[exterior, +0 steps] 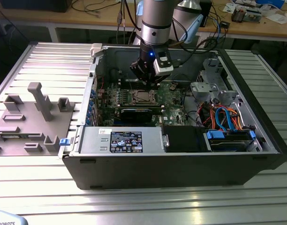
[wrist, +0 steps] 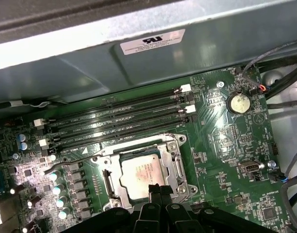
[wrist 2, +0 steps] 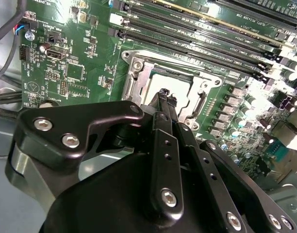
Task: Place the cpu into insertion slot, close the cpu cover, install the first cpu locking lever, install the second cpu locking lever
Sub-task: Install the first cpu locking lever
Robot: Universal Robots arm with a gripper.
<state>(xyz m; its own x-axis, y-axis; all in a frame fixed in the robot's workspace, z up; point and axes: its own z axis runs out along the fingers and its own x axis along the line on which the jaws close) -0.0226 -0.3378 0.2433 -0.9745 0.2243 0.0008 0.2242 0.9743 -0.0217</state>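
1. The gripper (wrist 2: 163,99) had its slim black fingers (wrist: 156,191) drawn together to a narrow point with nothing visible between them, poised right over the near edge of the socket; whether the tips touched the metal could not be told.

2. Directly under those tips lay the cpu (wrist: 141,174), seated flat in the insertion slot on the motherboard (wrist: 226,145). It showed as a pale tan-silver square with faint print on its top, level with the socket and square to its sides.

3. Around the chip sat the cpu cover (wrist: 175,145), a silvery metal frame with an open centre (bright where the light caught it). It appeared to lie down flat over the chip's edges, so by my reading the placing and the closing of the cover were done.

4. A thin locking lever (wrist: 66,162) stood out from the socket toward the row of capacitors, its bent end lifted off the board, so at least one lever seemed not yet latched. The state of the other lever could not be made out.

5. Farther out, the black memory slots (wrist: 119,116) ran alongside the socket, and in the exterior view the arm reached down into the open computer case (exterior: 181,164), which lay on a ribbed metal table (exterior: 40,61).
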